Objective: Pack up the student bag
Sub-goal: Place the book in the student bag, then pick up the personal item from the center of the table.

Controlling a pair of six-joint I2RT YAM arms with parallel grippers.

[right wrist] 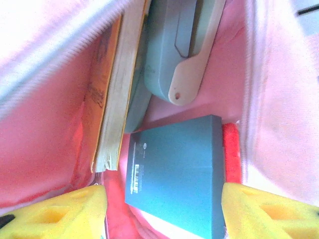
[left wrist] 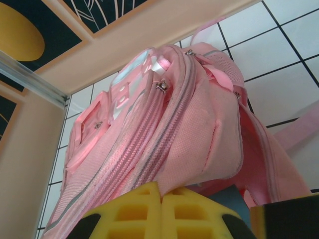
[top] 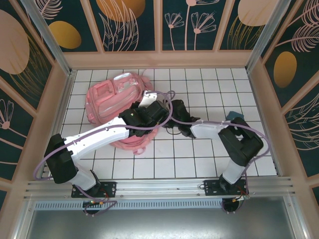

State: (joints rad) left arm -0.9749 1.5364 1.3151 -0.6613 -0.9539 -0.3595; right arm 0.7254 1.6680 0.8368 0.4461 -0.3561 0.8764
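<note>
Unpacking looks under way. The student bag (top: pixel 107 97) lies at the far left of the tiled table (top: pixel 199 159). The left claw (left wrist: pixel 160 204) is clenched, apparently on the fabric rim of the bag. Inside rest a yellowish book (right wrist: pixel 112 99), a grey-blue case (right wrist: pixel 169 55) and a teal book (right wrist: pixel 179 179), around which the right claw (right wrist: pixel 162 199) stands released. Probably the teal book is to be lifted out next.

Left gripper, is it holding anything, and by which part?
The left gripper is shut on the student bag, pinching a loose fabric flap beside the zippers.
</note>
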